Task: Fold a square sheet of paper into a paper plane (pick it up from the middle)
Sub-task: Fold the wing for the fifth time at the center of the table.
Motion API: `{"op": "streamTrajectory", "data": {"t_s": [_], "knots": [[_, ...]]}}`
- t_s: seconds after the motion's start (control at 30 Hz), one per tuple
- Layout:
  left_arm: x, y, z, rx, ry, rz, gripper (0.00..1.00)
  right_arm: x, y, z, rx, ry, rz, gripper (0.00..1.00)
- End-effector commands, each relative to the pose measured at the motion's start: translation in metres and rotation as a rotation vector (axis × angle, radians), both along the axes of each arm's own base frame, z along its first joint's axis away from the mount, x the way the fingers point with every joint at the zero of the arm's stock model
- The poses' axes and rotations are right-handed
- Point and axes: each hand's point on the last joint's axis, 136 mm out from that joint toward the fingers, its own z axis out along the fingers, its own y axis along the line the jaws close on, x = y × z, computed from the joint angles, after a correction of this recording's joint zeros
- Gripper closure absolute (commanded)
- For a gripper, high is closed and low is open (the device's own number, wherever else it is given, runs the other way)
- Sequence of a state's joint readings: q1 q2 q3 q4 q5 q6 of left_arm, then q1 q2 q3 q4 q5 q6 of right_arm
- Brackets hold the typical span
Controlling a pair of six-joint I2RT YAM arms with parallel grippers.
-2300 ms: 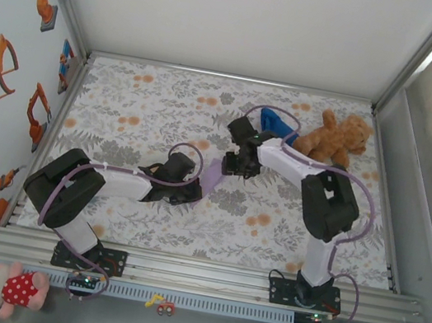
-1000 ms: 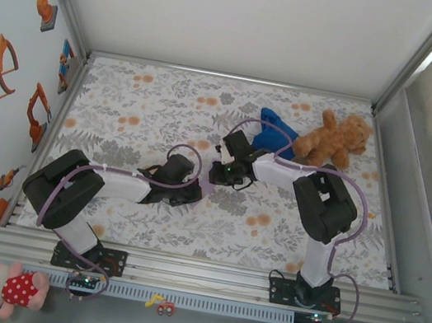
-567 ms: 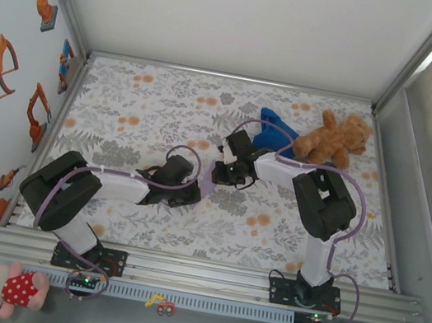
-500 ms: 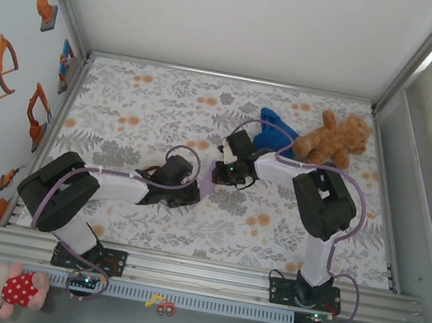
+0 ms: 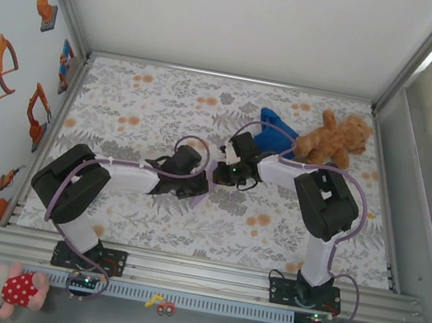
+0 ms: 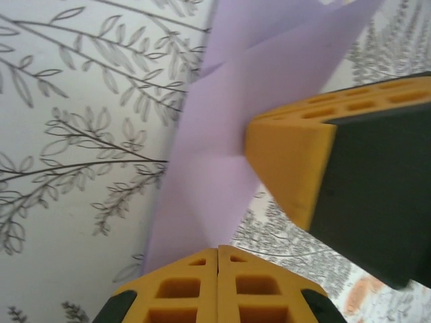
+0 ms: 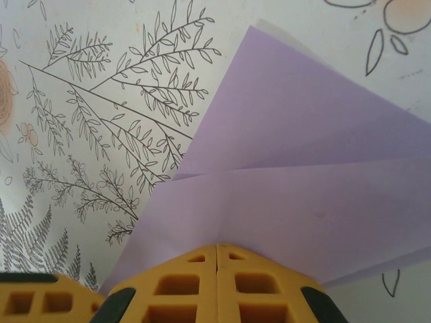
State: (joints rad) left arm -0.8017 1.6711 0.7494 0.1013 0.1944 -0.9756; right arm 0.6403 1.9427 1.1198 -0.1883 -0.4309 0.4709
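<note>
Spanning the gap at the middle of the counter (image 5: 151, 100), the folded lavender paper (image 7: 303, 168) is clamped by the left fingers (image 6: 182, 289) at one edge and by the right fingers (image 7: 182, 289) at another.

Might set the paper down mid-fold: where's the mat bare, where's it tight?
Bare: the far-left mat beside the left wall, and the near strip between the arm bases. Crowded: the centre, where left gripper and right gripper are shut on the folded paper, and the far-right corner with blue cloth and teddy bear.
</note>
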Motion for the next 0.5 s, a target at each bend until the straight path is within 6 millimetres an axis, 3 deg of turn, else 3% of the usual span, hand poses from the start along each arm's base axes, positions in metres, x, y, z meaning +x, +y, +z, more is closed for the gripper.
{"op": "streamTrajectory", "data": {"t_s": [0.0,0.2,0.47], "knots": [[-0.004,0.008,-0.015,0.058,0.047,0.004,1.0,-0.011,-0.022,-0.037,-0.11,0.04,-0.017,1.0],[-0.025,0.029,-0.041,0.119,0.15,0.059,1.0,0.0,-0.025,-0.033,-0.086,0.005,-0.04,1.0],[-0.05,0.051,-0.058,0.144,0.226,0.109,1.0,0.045,-0.045,-0.02,0.036,-0.087,-0.152,1.0]]}}
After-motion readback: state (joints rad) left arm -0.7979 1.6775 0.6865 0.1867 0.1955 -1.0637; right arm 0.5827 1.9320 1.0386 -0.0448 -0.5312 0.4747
